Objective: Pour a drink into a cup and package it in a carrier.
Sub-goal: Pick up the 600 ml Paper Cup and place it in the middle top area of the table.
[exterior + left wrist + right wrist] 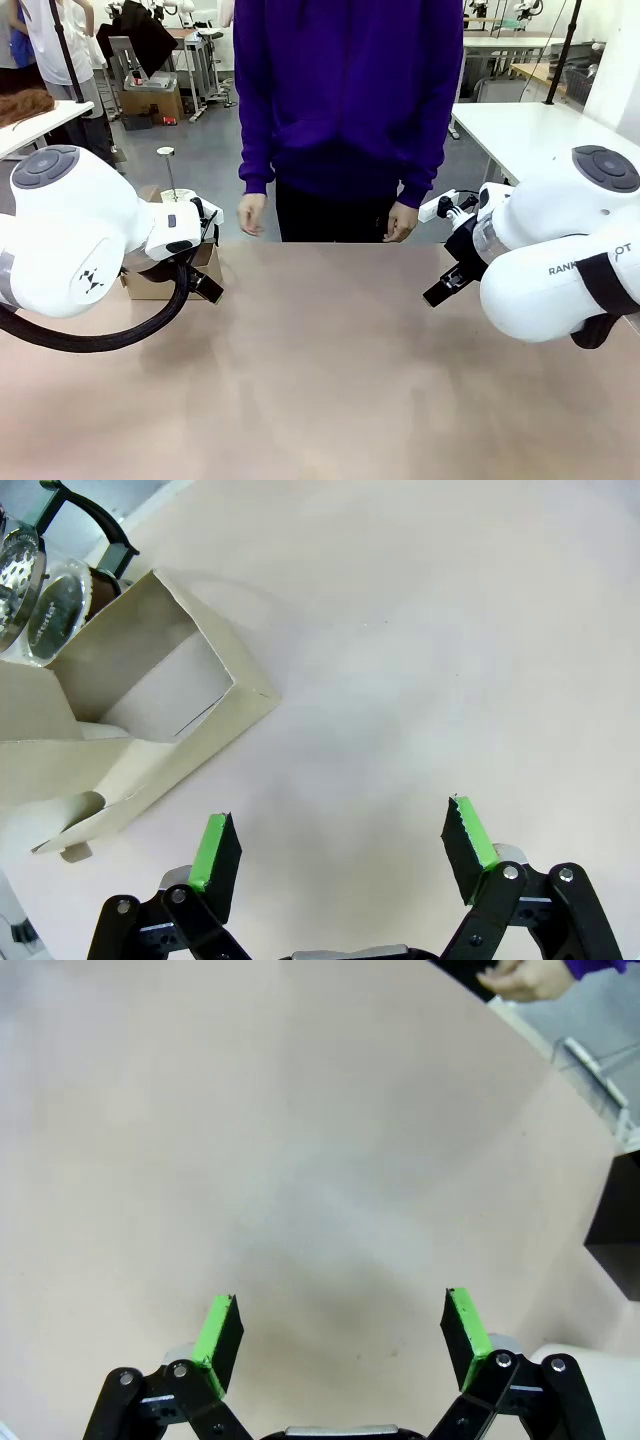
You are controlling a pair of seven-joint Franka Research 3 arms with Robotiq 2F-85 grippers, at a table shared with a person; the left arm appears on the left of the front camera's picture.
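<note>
Left pincer (340,815) and right pincer (340,1300) are both hanging wide apart and empty, the carrier (150,780) is sitting at the left one's 10 o'clock, looking light and floppy, so I'm betting on gripping its centre handle.

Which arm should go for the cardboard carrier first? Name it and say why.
Left. The carrier lies close beside the open left hand, on that arm's side. The right hand, open too, faces the tabletop near a black box.
</note>
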